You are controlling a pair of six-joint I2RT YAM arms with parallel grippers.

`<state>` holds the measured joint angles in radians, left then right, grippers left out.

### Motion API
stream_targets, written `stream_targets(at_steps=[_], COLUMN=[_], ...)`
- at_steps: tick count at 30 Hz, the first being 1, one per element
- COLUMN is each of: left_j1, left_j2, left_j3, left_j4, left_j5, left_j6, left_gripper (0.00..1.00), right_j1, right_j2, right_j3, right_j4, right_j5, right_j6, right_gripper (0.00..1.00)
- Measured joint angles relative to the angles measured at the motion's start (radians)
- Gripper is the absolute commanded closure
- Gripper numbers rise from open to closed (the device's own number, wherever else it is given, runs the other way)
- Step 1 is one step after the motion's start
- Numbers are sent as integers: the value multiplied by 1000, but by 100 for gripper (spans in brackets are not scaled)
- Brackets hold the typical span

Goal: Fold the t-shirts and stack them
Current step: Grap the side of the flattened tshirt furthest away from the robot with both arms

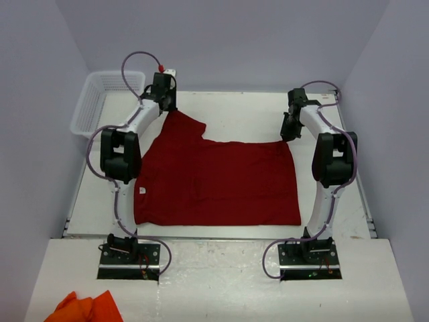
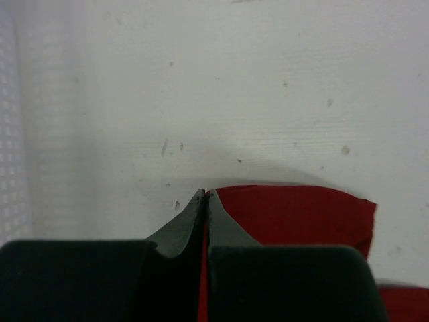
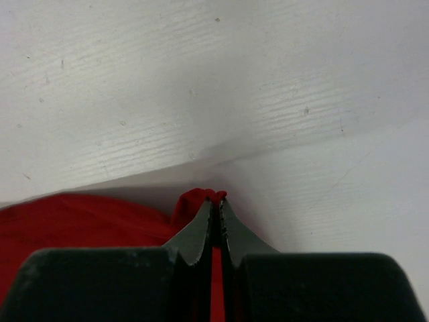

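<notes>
Top external view: one t-shirt (image 1: 221, 181) lies spread on the table (image 1: 228, 111), right of the basket (image 1: 100, 100). It looks unfolded and no stack shows, so I'd judge the folding barely begun and the stacking all left to do. Just right of the basket, the left end effector (image 1: 167, 107) is clenched on the t-shirt's far sleeve, with red cloth pinched between its fingers (image 2: 191, 221). Well apart from the basket, across the table, the right end effector (image 1: 289, 131) grips the far hem corner, fabric bunched at its tips.

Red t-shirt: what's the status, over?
Left fingers shut on t-shirt, far-left corner. Right fingers shut on far-right corner. Rest spread on table. Nothing on top.
</notes>
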<state>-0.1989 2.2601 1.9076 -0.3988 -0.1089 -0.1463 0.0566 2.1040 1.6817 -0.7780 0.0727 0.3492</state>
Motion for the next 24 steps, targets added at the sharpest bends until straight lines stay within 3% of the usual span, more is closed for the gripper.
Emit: stream_targets(at_steps=[9, 18, 24], left_j1=[-32, -107, -115], left_j2=[-294, -496, -584], left_j3=[-71, -378, -459], left_j4=[1, -9, -35], left_j5=[-27, -157, -238], left_j6=[-4, -69, -98], left_gripper=[100, 100, 100], right_j1=[-1, -1, -1], right_j2=[-84, -323, -344], right_j3=[-7, -208, -239], right_j4=[-8, -1, 1], right_j5=[12, 50, 92], right_j6=[2, 50, 60], right_gripper=[100, 100, 100])
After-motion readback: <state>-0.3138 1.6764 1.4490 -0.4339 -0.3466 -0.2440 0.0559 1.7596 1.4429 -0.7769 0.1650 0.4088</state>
